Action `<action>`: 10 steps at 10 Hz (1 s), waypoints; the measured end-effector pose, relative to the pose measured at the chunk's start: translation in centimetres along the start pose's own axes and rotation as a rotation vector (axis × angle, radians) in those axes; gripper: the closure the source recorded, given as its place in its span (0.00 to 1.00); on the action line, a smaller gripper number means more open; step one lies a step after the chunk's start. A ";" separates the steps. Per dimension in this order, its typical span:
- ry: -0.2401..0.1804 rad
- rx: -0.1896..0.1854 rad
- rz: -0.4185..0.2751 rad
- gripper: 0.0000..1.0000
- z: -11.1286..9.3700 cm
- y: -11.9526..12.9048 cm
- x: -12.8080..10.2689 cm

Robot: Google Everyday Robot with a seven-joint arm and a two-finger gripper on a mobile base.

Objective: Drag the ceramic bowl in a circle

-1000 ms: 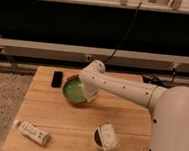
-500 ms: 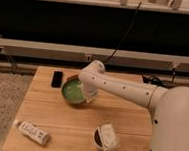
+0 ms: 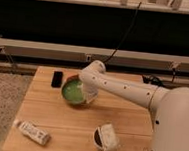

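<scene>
The ceramic bowl (image 3: 74, 91) is round, glossy green, and sits on the wooden table (image 3: 78, 123) near its back left. My white arm reaches in from the right, and the gripper (image 3: 89, 94) is at the bowl's right rim, touching or gripping it. The wrist hides the fingertips.
A small black object (image 3: 57, 78) lies just left of the bowl. A white bottle (image 3: 33, 132) lies on its side at the front left. A white cup with a dark inside (image 3: 104, 137) lies tipped at the front right. Cables run behind the table.
The bowl and gripper have shifted slightly, a little to the left and toward the front; the other objects have not moved.
</scene>
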 end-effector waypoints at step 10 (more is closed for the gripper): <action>-0.017 -0.016 0.002 0.98 -0.8 1.4 -0.4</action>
